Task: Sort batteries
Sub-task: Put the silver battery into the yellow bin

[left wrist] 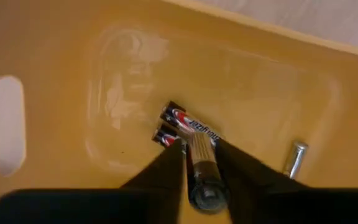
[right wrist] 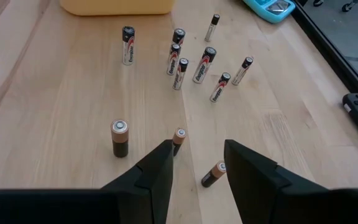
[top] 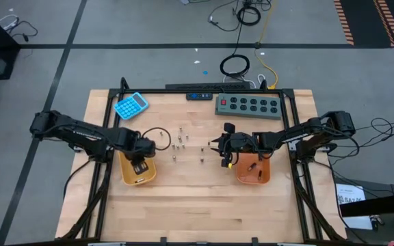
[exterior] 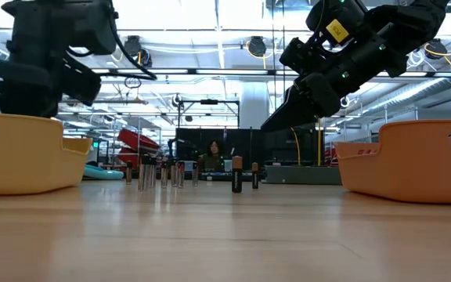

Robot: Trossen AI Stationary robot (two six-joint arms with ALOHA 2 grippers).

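Several small batteries (top: pixel 180 143) stand upright on the table between a yellow tray (top: pixel 126 174) and an orange tray (top: pixel 264 176). My left gripper (left wrist: pixel 201 171) reaches down into the yellow tray and is opening to let go of one battery. Two labelled batteries (left wrist: pixel 178 120) and a thinner silvery one (left wrist: pixel 295 158) lie on the tray floor. My right gripper (right wrist: pixel 197 163) is open, low over the table beside the orange tray. A copper-topped battery (right wrist: pixel 214 174) stands upright beyond its fingertips without touching them. Two more (right wrist: pixel 120 138) (right wrist: pixel 179 138) stand just ahead. My left gripper is releasing a battery (left wrist: pixel 199 163) from between its two fingers, which lie along its length. Its silvery end cap (left wrist: pixel 205 194) points back toward the wrist. The fingers come from above, pointing down into the yellow tray. The battery's far end is close over the two lying batteries.
A blue calculator (top: pixel 130 104), a grey power strip (top: pixel 247 105) and a dark remote (top: pixel 200 96) lie along the far edge. A black cord loop (top: pixel 157 134) lies next to the left gripper. Bare wood fills the near half of the table.
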